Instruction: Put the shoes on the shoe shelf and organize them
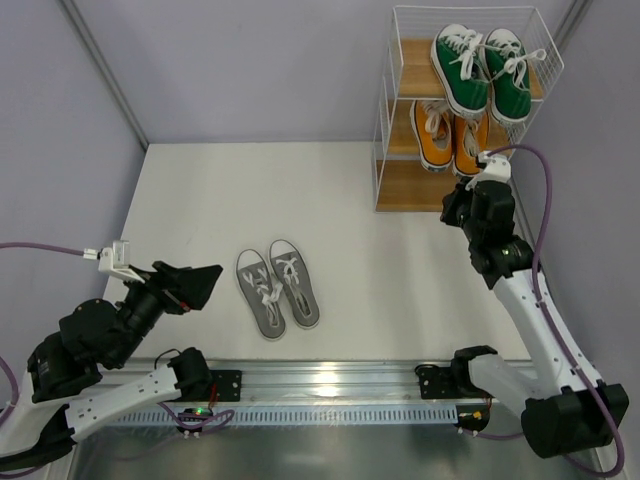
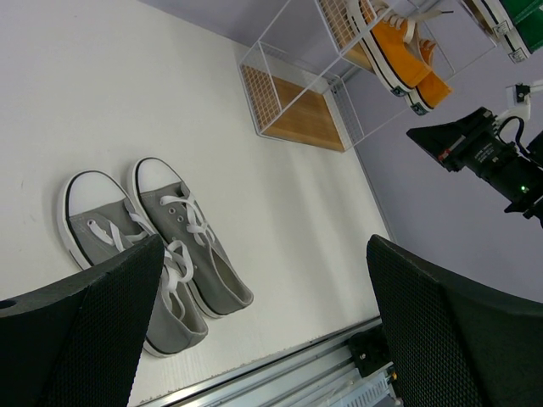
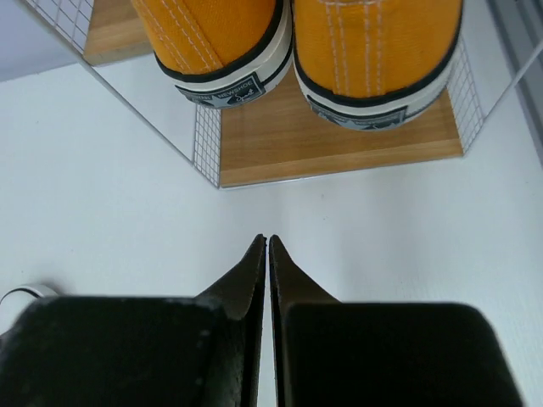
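Grey canvas sneakers (image 1: 277, 290) with white laces sit paired mid-frame on the white surface (image 1: 200, 200), well apart from the wire shoe shelf (image 1: 400, 186) upper right. Left pincer (image 1: 200, 283) wide open; right pincer (image 3: 268, 242) closed.

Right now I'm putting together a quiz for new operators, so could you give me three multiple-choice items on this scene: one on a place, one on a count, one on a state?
1. Where is the grey pair? A on the table, off the shoe shelf; B on the bottom board; C on the top board.
2. How many pairs sit on the shelf? A one; B two; C three.
3. How is the right gripper? A wide open; B shut, empty; C shut on a shoe.
Answers: 1 A, it lies on the white table. 2 B, the green pair is on top and the orange pair is below it. 3 B, its jaws meet with nothing between them.
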Controlling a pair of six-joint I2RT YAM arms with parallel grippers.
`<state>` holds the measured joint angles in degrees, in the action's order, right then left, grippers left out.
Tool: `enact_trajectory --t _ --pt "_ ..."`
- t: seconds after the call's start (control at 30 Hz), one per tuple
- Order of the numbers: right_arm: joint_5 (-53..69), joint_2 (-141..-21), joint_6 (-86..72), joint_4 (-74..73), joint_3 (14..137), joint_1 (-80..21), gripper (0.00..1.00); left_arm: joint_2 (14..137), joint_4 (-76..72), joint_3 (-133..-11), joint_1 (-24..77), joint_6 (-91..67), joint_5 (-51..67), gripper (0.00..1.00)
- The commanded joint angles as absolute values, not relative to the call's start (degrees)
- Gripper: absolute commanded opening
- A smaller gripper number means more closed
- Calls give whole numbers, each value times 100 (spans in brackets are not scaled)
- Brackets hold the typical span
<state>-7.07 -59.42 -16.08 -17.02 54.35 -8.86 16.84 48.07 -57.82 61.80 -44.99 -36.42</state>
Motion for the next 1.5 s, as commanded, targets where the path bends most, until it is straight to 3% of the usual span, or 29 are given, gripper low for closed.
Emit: enact_trajectory --t 0.0,1.1,1.47 --pt "-1089 -5423 -1451 -1547 5212 -879 4 1661 4746 -5854 6188 -4447 -3692 100" --pt "-536 -7725 -914 -1064 6635 123 4 1556 5001 -6038 6188 -4403 -3823 100" --pt "-299 -7366 -1081 -1159 6452 158 4 1529 5054 -6047 6188 -4403 -3876 100"
